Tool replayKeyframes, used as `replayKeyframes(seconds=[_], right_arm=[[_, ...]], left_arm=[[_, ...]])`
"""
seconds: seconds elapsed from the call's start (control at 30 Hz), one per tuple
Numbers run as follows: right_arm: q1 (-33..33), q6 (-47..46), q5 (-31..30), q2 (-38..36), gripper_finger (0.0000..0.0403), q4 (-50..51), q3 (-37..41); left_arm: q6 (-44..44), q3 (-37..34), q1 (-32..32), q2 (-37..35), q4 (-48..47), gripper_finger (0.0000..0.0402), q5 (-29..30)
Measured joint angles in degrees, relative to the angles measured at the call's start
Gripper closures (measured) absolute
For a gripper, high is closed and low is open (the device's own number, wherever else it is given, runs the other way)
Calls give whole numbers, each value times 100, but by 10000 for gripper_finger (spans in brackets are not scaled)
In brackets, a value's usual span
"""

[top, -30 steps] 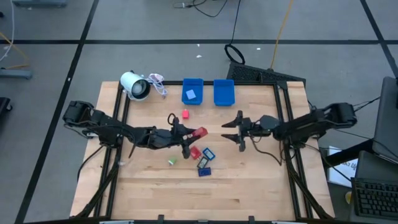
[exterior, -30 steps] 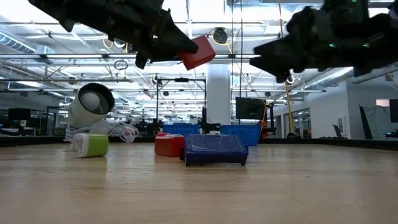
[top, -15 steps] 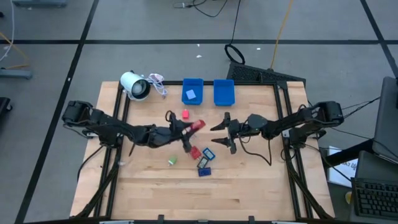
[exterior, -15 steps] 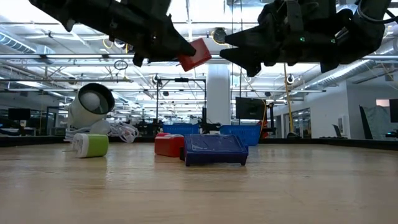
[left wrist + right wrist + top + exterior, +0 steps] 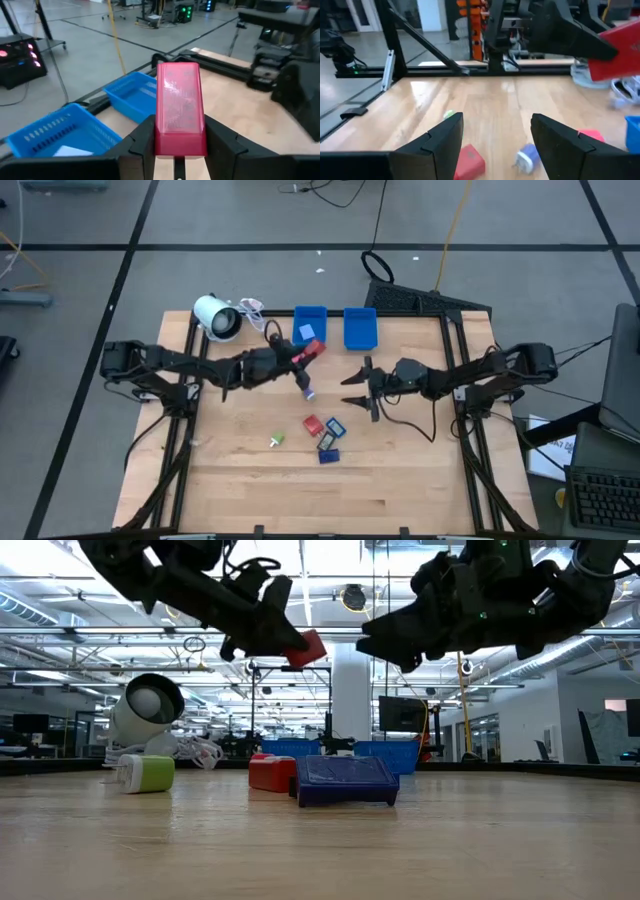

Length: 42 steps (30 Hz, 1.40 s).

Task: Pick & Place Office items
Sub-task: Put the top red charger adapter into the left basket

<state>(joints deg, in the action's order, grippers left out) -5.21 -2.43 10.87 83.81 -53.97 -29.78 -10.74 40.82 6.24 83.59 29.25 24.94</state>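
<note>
High view, looking straight down on a pale wooden table point(image 5: 400, 480) with a dark metal frame. Places are given relative to the left blue bin point(image 5: 309, 326), a rectangular plastic tray at the table's far edge.

The left gripper point(image 5: 303, 356) hovers just in front of this bin, its fingers closed on a red block point(image 5: 310, 350). In the left wrist view the block is a smooth, glossy, oblong piece with rounded corners, pinched between two dark fingers point(image 5: 137, 145). In the low view it hangs well above the tabletop.

A second blue bin point(image 5: 359, 328), same shape, sits just to the right of the first. The first holds a small pale blue flat piece point(image 5: 307, 332).

The right gripper point(image 5: 362, 388) hovers farther toward the table's middle, right of and nearer than the bin, its fingers spread apart and holding nothing.

Loose office items lie on the wood well in front of the bin: a red block point(image 5: 313, 425), a blue clip point(image 5: 334, 426), a dark blue flat block point(image 5: 328, 455) and a small green piece point(image 5: 277, 440). A small pale piece point(image 5: 308, 392) lies nearer the bin.

A white cylindrical lamp point(image 5: 218, 318) lies to the bin's left, near the table's corner.
</note>
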Motion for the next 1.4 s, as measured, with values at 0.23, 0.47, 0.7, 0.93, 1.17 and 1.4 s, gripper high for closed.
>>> replayKeyframes(seconds=[0.23, 0.47, 0.7, 0.93, 1.17, 1.4], right_arm=[[-643, -7, 138, -1125, 181, 1872, 4], [-1168, 30, 125, -2209, 181, 3191, 20], [-1315, 30, 113, -3002, 181, 3137, 442], [-1325, 16, 64, -3233, 181, 2150, 945], [-1342, 23, -387, -3257, 181, 1949, 979], [-1347, 30, -368, -3239, 181, 1954, 979]], left_arm=[[144, 0, 952, 0, -279, 273, -438], [-251, 0, 1764, 35, -465, 278, -636], [-346, 89, 2278, 39, -843, 278, -1082], [-441, 1267, 2542, 795, -1995, 278, -1149], [-772, 1973, 2640, 1696, -2367, 278, -1204], [-1393, 2083, 2522, 2285, -2196, 278, -1297]])
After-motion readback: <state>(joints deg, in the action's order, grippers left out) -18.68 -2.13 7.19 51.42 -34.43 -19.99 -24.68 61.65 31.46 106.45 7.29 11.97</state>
